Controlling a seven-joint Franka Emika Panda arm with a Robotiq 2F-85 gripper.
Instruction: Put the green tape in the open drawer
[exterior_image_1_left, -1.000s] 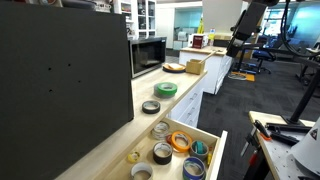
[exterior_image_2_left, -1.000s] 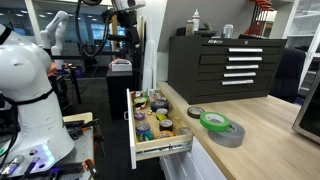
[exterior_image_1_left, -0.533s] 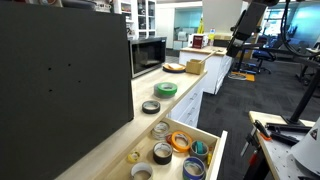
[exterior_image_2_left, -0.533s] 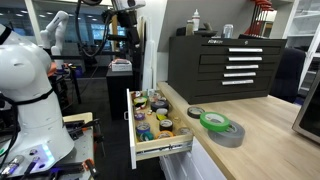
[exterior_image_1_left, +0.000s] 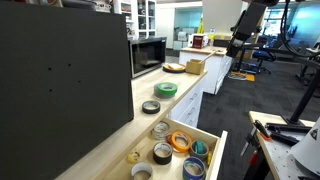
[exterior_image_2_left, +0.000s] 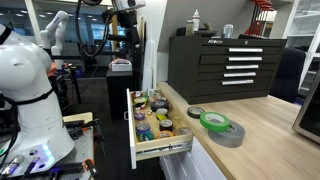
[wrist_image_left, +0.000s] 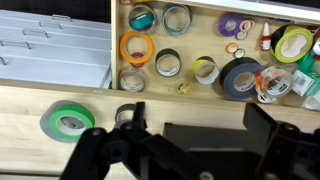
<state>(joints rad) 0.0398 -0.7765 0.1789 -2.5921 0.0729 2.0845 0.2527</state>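
The green tape (wrist_image_left: 67, 121) lies flat on top of a wider grey roll on the wooden counter; it shows in both exterior views (exterior_image_1_left: 166, 89) (exterior_image_2_left: 212, 121). The open drawer (wrist_image_left: 110, 45) holds several tape rolls and stands pulled out below the counter edge (exterior_image_1_left: 215, 150) (exterior_image_2_left: 133, 125). My gripper (wrist_image_left: 199, 118) is open and empty. It hangs high above the counter, with the green tape off to the left of its jaws in the wrist view. The arm (exterior_image_1_left: 247, 20) (exterior_image_2_left: 126, 15) is well above the scene.
A black tape roll (exterior_image_1_left: 150, 107) (exterior_image_2_left: 195, 112) lies on the counter between the green tape and the drawer, partly hidden by a finger in the wrist view. A microwave (exterior_image_1_left: 148, 55) and a black tool chest (exterior_image_2_left: 225, 65) stand on the counter.
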